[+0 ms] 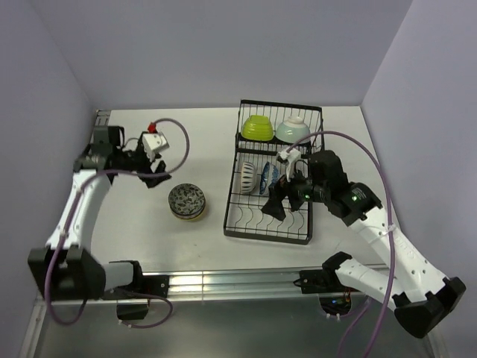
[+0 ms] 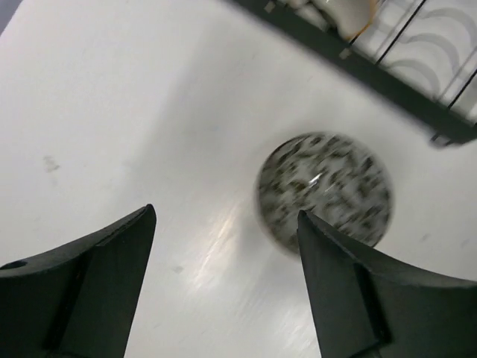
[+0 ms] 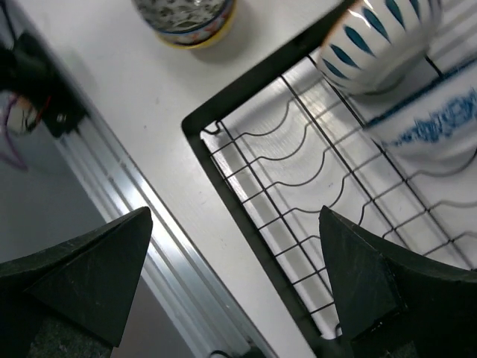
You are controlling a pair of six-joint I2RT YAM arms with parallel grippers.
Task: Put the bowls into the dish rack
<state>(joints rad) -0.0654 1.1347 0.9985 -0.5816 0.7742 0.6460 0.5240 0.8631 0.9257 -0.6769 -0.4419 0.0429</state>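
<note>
**A stack of bowls left on the worktop, both grippers empty**

Four bowls are in the dish rack [image 1: 274,224]. The green bowl [image 1: 257,127] and the mint bowl [image 1: 294,129] sit side by side in the raised basket at the far end. The striped bowl [image 1: 247,177] and the blue-patterned bowl [image 1: 268,177] are tipped on edge in the slot wires mid-rack, with a small gap between them. On edge is likely deliberate: the curved wires prop them and it saves room.

The dark speckled bowl [image 1: 186,202] stands upright on the worktop [image 1: 201,142], just left of the rack and not touching it. It is the top one of a stack still to load.

The left gripper [image 1: 155,175] hangs above the worktop, near the far-left side of the speckled bowl. Its fingers are spread wide, with nothing between them and touching nothing. In the left wrist view the bowl is blurred and lies beyond the fingertips, toward the right finger. This looks like lining up for a rim grab.

The right gripper [image 1: 282,203] is over the bare near slots of the rack. It is spread wide too, empty and clear of the wires and bowls. The near rows are free for the last bowls.
</note>
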